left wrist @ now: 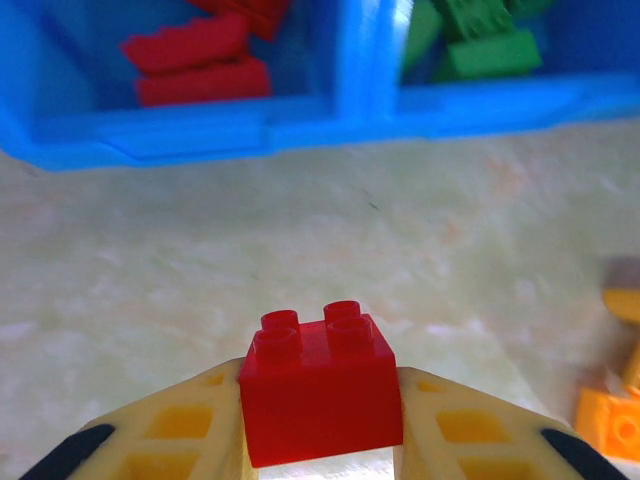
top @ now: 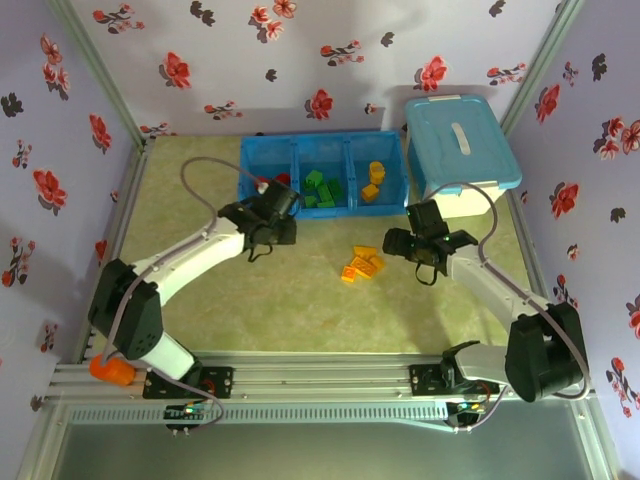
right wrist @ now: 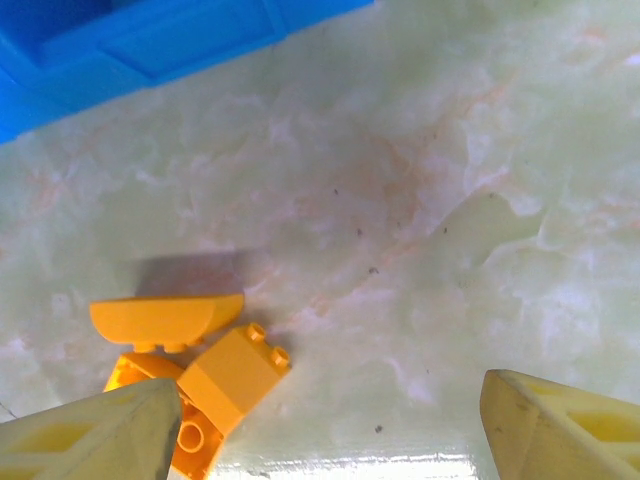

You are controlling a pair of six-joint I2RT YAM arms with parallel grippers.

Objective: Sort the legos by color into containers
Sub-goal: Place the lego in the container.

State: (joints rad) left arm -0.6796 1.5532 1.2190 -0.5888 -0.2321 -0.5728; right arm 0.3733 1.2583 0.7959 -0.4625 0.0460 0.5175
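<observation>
My left gripper is shut on a red lego, held studs up well above the table in front of the blue tray. In the top view the left gripper sits at the near edge of the tray's left container. That container holds red legos, the middle one green legos and the right one orange legos. My right gripper is open, with a cluster of orange legos on the table by its left finger and bare table between the fingers.
A white bin with a light-blue lid stands right of the tray, close behind the right arm. Floral walls enclose the table on three sides. Orange legos lie mid-table between the arms.
</observation>
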